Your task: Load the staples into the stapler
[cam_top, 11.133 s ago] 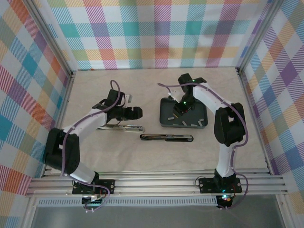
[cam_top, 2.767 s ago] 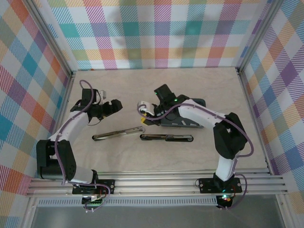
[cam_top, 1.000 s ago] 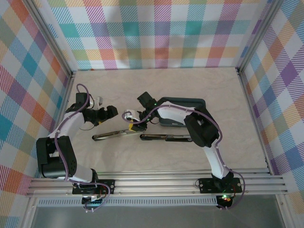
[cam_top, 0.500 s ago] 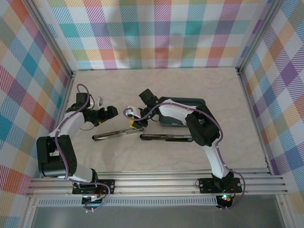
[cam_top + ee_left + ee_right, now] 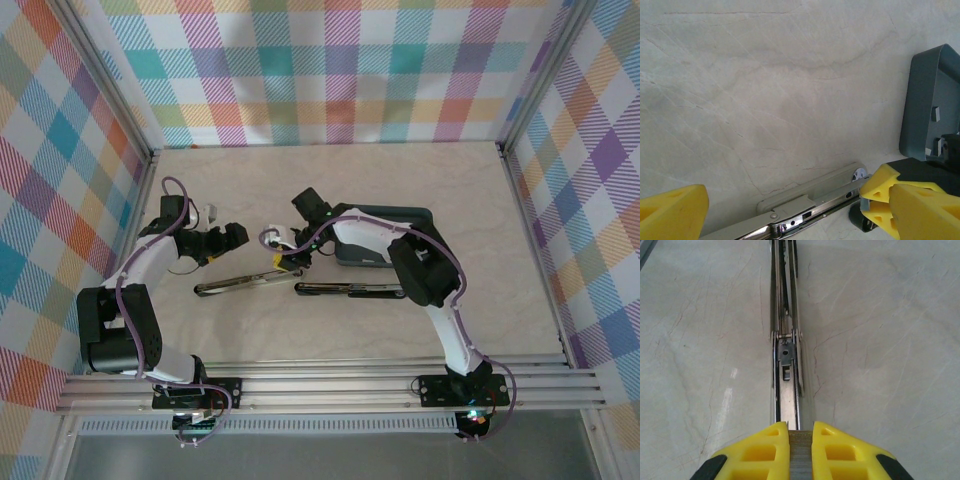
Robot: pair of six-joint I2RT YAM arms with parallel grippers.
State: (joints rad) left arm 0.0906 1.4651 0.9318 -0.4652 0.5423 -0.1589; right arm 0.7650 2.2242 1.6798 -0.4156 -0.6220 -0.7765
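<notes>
Your right gripper (image 5: 801,431) pinches a staple strip (image 5: 801,452) tight between its yellow pads. The strip is lined up lengthwise at the end of the magazine rail (image 5: 785,385) of the open stapler (image 5: 248,282), probably so it slides straight in. Your left gripper (image 5: 235,237) is spread wide and empty near the stapler, likely ready to steady it. Spare staples (image 5: 935,114) lie in the grey tray (image 5: 921,95).

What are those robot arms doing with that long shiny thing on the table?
They are loading a stapler. The right gripper has its jaws shut on a strip of staples and holds it at the end of the open stapler, lined up with its metal channel. The left gripper hovers nearby with its jaws open, holding nothing. A second stapler lies on the table, and the grey tray sits farther back.
</notes>
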